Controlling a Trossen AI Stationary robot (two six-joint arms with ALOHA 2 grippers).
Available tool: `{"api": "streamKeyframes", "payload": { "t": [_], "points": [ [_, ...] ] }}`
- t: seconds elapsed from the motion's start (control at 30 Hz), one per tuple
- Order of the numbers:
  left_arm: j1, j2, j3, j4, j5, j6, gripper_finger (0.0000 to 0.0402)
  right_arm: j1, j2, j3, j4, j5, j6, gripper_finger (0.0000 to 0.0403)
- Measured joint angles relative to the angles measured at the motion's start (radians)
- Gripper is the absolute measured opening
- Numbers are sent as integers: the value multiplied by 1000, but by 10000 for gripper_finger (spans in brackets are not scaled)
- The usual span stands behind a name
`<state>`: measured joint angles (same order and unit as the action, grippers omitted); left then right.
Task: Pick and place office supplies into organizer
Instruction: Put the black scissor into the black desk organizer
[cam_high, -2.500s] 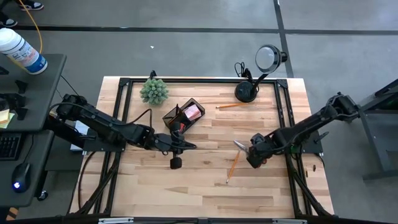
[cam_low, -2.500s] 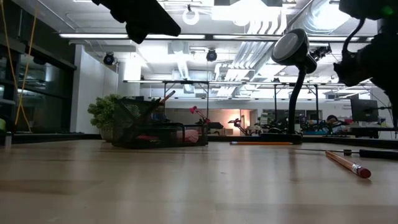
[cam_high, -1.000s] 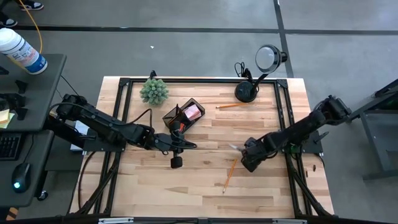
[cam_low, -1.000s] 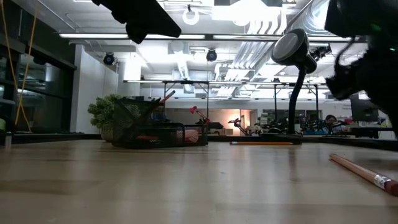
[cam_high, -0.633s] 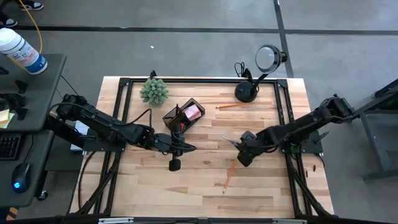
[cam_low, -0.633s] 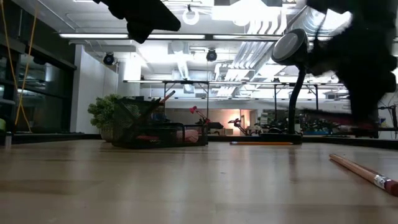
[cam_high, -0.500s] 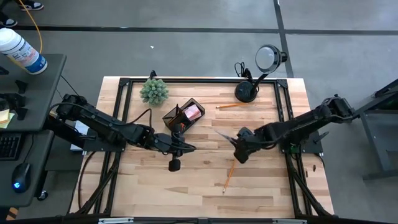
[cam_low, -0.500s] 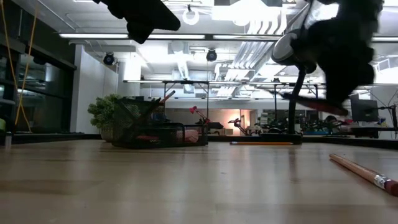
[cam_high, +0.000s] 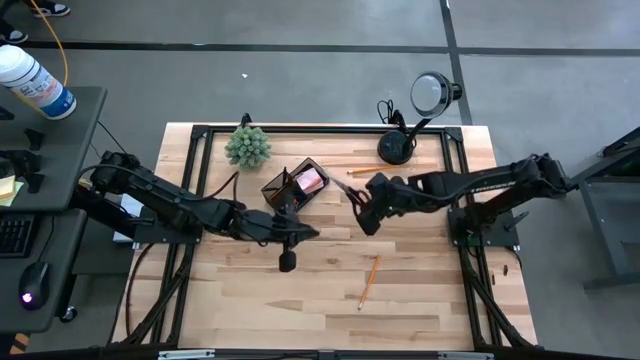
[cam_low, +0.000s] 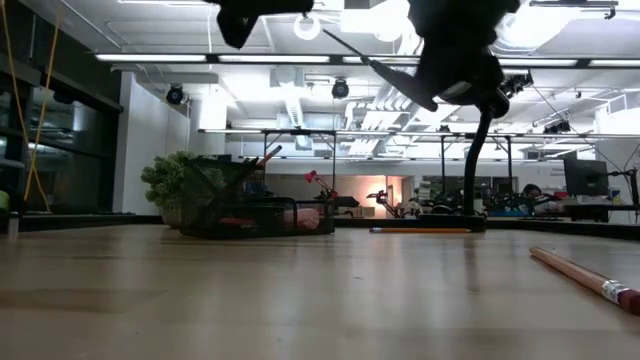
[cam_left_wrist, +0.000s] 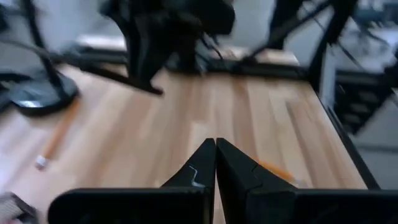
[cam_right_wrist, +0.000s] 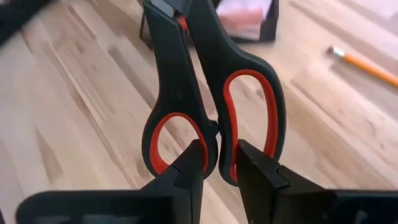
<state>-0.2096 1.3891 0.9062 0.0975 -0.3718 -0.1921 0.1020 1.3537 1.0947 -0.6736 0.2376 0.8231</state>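
Note:
The red-and-black scissors (cam_high: 346, 187) hang in the air to the right of the organizer (cam_high: 294, 186), blades pointing toward it. My right gripper (cam_high: 364, 205) is shut on their handles. The organizer is a black box at the table's far left-middle; a pink pad (cam_right_wrist: 244, 14) shows inside it. One orange pencil (cam_high: 368, 281) lies flat near the table's middle, another (cam_high: 366, 171) by the lamp. My left gripper (cam_left_wrist: 215, 163) hovers just in front of the organizer, shut with nothing between its fingers. My right gripper pinches the scissors where the two handle loops meet (cam_right_wrist: 217, 127). One finger (cam_right_wrist: 194, 163) sits at the left loop and the other (cam_right_wrist: 254, 167) at the right loop, the loops' inner bars between them. The scissors are lifted clear, blades running on ahead of the fingers and slanting up.
A black lamp, its base (cam_high: 396, 148) at the far right, rises over the table. A green spiky plant (cam_high: 247, 146) stands at the far left corner. Bare wood lies across the table's near half around the pencil.
My right gripper has risen from near the table and swung toward the far left, toward the organizer, turning as it went. The scissors have come up with it, clear of the table. The pencil by it has shifted a little toward the near side.

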Motion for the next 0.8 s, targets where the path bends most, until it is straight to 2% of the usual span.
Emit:
{"api": "streamKeyframes", "payload": {
  "t": [0.3, 0.4, 0.5, 0.57, 0.8],
  "points": [
    [0, 0, 0, 180, -295, 7, 3, -31, 0, 10, 140, -8, -21, 73],
    [1, 0, 1, 176, -381, -108, 3, -31, 0, 10, 184, -8, -41, 73],
    [21, -1, 1, 128, -393, -314, 3, -30, 0, 10, 218, -7, -47, 72],
    [37, -1, 1, 111, -366, -387, 3, -30, 0, 10, 234, -2, -47, 73],
    [88, 7, 0, 163, -318, -414, 10, -30, 0, 10, 286, 4, -64, 74]
  ]
}}
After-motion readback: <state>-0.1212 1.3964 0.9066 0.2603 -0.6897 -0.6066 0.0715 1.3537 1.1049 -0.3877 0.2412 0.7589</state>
